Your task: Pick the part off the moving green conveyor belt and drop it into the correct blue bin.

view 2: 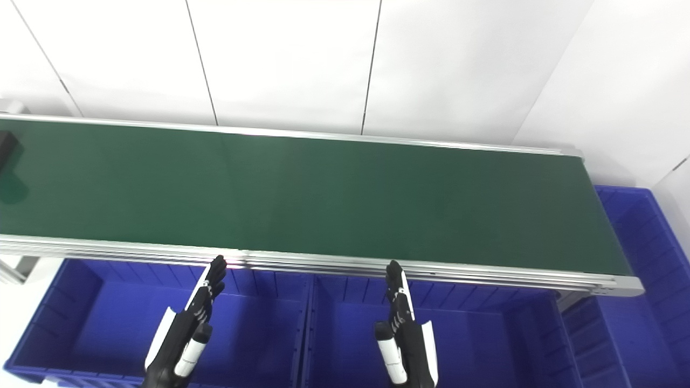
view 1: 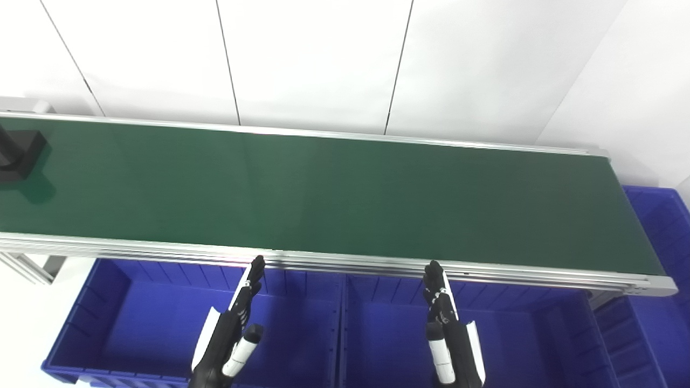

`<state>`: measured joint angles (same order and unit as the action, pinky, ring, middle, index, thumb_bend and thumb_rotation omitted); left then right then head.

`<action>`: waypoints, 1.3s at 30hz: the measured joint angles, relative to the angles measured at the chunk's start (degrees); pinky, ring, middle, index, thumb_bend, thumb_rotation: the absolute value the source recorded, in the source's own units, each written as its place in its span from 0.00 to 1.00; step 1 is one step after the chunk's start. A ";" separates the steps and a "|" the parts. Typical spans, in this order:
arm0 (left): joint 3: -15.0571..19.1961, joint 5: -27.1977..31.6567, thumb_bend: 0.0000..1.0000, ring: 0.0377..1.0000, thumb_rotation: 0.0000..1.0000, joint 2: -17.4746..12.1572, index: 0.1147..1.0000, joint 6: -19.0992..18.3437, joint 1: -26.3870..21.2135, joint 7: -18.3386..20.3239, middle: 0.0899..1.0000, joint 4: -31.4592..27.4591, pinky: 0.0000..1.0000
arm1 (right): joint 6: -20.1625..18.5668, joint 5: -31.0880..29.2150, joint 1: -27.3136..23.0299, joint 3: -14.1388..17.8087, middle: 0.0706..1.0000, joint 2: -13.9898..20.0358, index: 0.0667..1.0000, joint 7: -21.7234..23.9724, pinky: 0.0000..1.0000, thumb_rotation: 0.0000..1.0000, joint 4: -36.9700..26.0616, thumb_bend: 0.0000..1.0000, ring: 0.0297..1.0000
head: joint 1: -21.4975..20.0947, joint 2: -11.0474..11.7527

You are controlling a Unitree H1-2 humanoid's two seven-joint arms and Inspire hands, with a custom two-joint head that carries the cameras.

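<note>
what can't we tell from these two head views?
- Black part on the green belt: cut by the left edge in both eye views, so its shape is unclear.
- Blue bin at the belt's end: cut by the right edge.
- Two front bins: near walls cut by the bottom edge.
- Left hand and right hand: wrists out of frame below; both open, empty.
- Belt motion: a still cannot show it.
</note>
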<state>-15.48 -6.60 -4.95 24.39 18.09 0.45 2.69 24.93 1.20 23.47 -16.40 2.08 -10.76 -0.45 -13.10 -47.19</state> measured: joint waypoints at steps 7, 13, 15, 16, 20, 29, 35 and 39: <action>0.71 -0.41 0.78 1.00 1.00 0.51 1.00 -0.58 -0.43 0.56 1.00 -2.02 1.00 | 0.00 -0.76 0.42 1.54 0.99 -0.87 1.00 2.11 1.00 0.89 -2.49 0.69 1.00 | 1.14 -3.16; 0.81 -0.15 0.77 1.00 1.00 1.67 1.00 -1.08 -0.48 1.48 1.00 -2.49 1.00 | -0.01 -1.08 1.13 3.09 0.99 -1.77 0.99 3.54 1.00 0.88 -4.50 0.71 0.99 | 2.02 -4.32; 0.86 -0.17 0.78 1.00 1.00 1.90 1.00 -1.08 -0.49 1.65 1.00 -2.49 1.00 | 0.00 -1.11 1.27 3.30 0.99 -2.07 0.99 3.86 1.00 0.89 -4.50 0.69 0.99 | 2.20 -4.23; 0.90 -0.17 0.78 1.00 1.00 1.96 1.00 -1.09 -0.51 1.70 1.00 -2.50 1.00 | 0.00 -1.15 1.30 3.34 0.99 -2.12 1.00 4.16 1.00 0.89 -4.51 0.70 0.99 | 2.20 -4.05; 1.07 -0.31 0.76 1.00 1.00 1.98 1.00 -1.14 -0.36 1.84 1.00 -2.52 1.00 | 0.00 -1.16 1.38 3.82 0.99 -2.24 1.00 5.24 1.00 0.88 -4.54 0.67 0.99 | 2.11 -3.35; 1.21 -1.15 0.77 1.00 1.00 2.00 1.00 -1.13 -0.24 2.15 1.00 -2.52 1.00 | 0.00 -0.56 1.44 4.46 0.99 -2.59 1.00 5.69 1.00 0.91 -4.54 0.66 0.99 | 2.38 -2.12; 1.31 -1.45 0.76 1.00 1.00 2.13 1.00 -1.07 -0.23 2.16 1.00 -2.41 1.00 | 0.00 -0.33 1.45 5.08 0.98 -2.76 0.99 5.76 1.00 0.91 -4.49 0.67 0.98 | 2.47 -1.51; 1.34 -1.41 0.74 1.00 1.00 2.12 1.00 -0.76 -0.27 2.17 1.00 -1.83 1.00 | 0.00 -0.73 1.47 5.06 0.99 -2.98 1.00 6.30 1.00 0.92 -4.39 0.67 0.99 | 2.47 0.34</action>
<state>-14.14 -8.01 -2.83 23.63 17.82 2.61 0.86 24.93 0.46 24.94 -11.34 -0.89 -4.46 -4.83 -10.63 -46.85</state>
